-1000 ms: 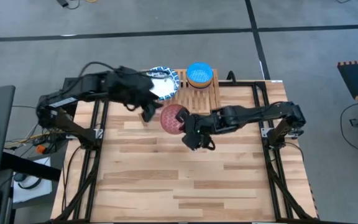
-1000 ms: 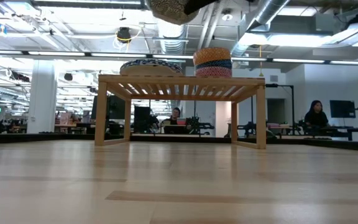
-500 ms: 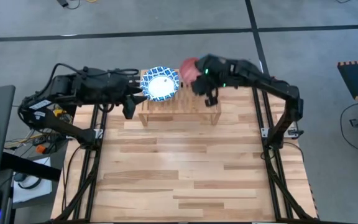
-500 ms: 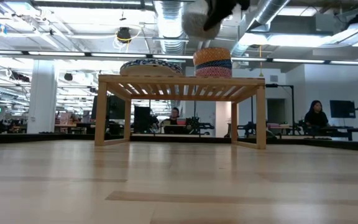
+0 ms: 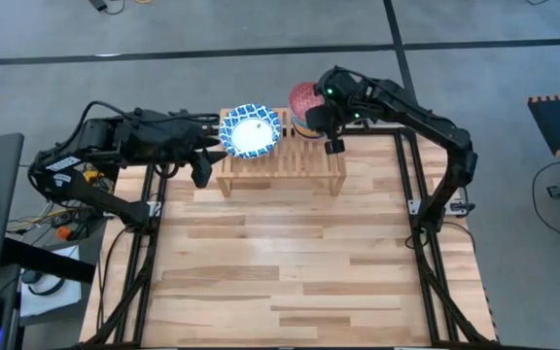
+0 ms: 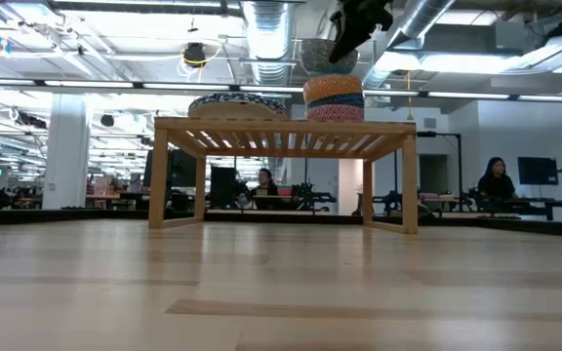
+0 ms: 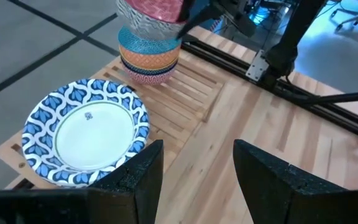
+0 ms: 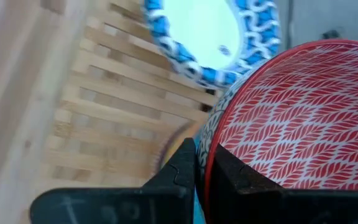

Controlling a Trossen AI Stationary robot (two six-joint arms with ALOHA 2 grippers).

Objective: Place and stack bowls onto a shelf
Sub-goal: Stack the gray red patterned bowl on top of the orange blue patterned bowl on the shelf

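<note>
My right gripper (image 5: 321,117) is shut on a red patterned bowl (image 5: 304,96), held tilted just over the stack of small bowls (image 7: 149,55) on the shelf's right part (image 5: 319,156). In the low view the bowl (image 6: 320,57) hangs right above that stack (image 6: 334,97); whether they touch I cannot tell. The wide white bowls with blue rims (image 5: 251,131) rest stacked on the shelf's left part. My left gripper (image 5: 202,160) is open beside the shelf's left end, touching nothing. My right gripper holds the red bowl by its rim (image 8: 209,146), one finger (image 8: 180,163) outside the wall and the other (image 8: 235,177) inside. The fingers slant down from the table's right side. The bowl is tilted, its red inside facing up and left.
The light-wood slatted shelf (image 6: 281,132) stands at the table's far edge, with bare slats (image 7: 194,93) between and in front of the two stacks. The plank tabletop (image 5: 290,262) spreads out nearer. People sit at desks in the room beyond.
My right gripper has carried the red bowl from over the table's middle up and toward the far edge, over the shelf, then right and down over the small-bowl stack. My left gripper has drawn back toward the table's left, uncovering the blue-rimmed bowls.
</note>
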